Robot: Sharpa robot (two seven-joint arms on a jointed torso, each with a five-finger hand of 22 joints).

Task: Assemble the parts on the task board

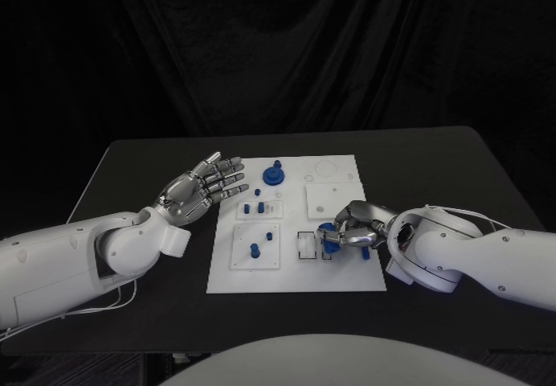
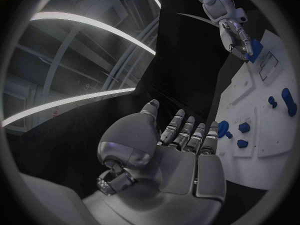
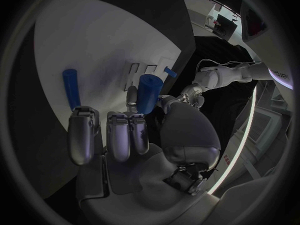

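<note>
At a black table point(image 1: 139, 161), the robot's right hand point(image 1: 351, 227) grips a short blue cylinder point(image 1: 329, 244) over the near right part of the white task board point(image 1: 348, 277), just beside a clear rectangular slot point(image 1: 306, 246). The right wrist view shows that cylinder point(image 3: 149, 92) pinched upright between thumb and fingers point(image 3: 119, 135), with a second blue peg point(image 3: 70, 87) standing on the board beyond them. The left hand point(image 1: 201, 190) hovers off the board's left edge, palm up, fingers spread and holding nothing. Its wrist view takes in blue parts point(image 2: 242, 127) scattered across the board's panels and the other hand point(image 2: 240, 41) at work. No writing on the board can be read.
</note>
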